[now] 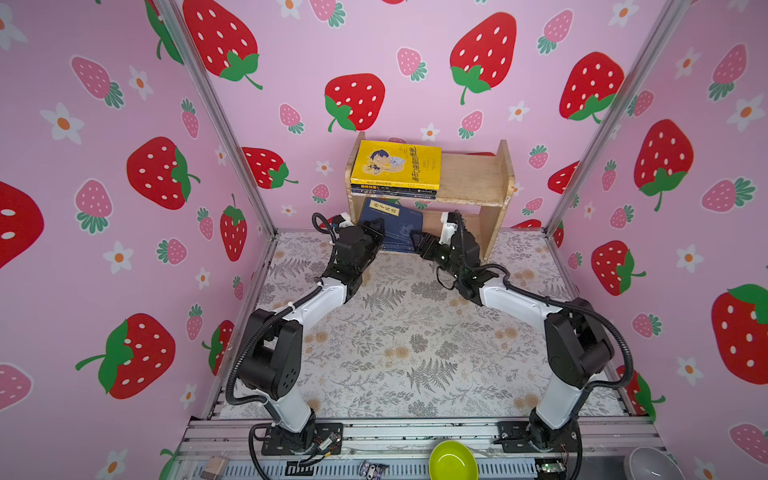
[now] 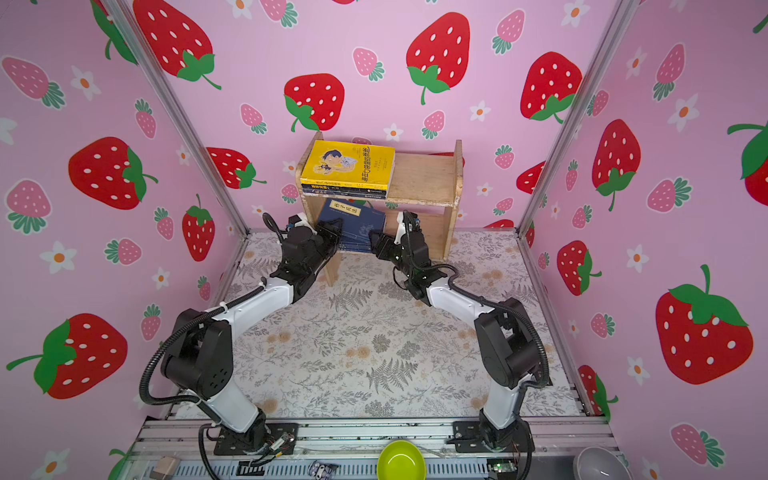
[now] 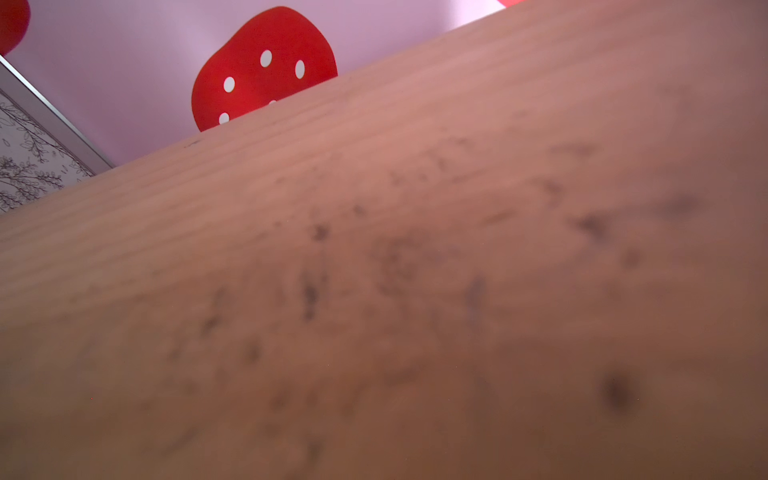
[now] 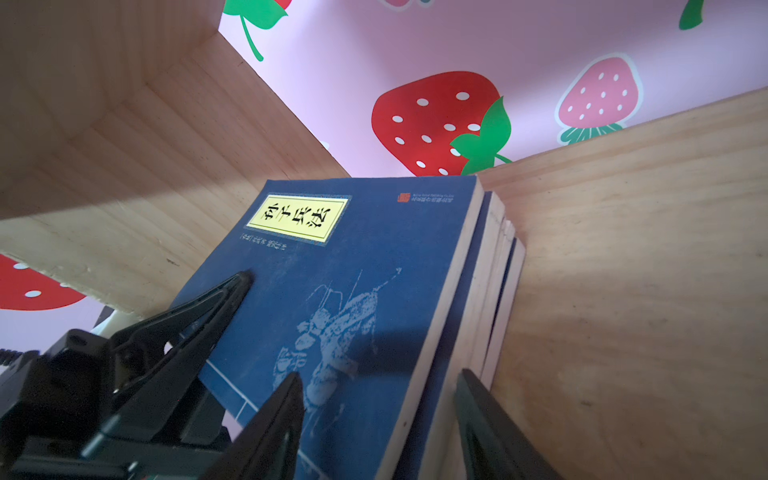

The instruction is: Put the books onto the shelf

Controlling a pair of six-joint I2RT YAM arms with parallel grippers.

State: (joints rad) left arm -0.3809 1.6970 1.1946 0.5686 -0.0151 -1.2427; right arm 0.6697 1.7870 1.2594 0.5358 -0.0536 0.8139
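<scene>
Pale wood shelf (image 1: pixel 469 174) stands at the back of the floral desk (image 1: pixel 415 340), against the strawberry wall. On its top tier, at the left end, a yellow book (image 1: pixel 395 164) lies flat on dark books (image 1: pixel 395 192). A stack of navy books (image 1: pixel 390 220) sits at the left of the lower tier, yellow label up; whether it lies flat I cannot tell. Both arms reach in to it. The left gripper (image 1: pixel 376 230) has its fingers together, the tip touching the top navy cover. The right gripper (image 4: pixel 378 378) has its fingers (image 4: pixel 286 399) apart, one on the cover side and one on the far side of the stack, next to the wood. Whether they press on the stack I cannot tell.
</scene>
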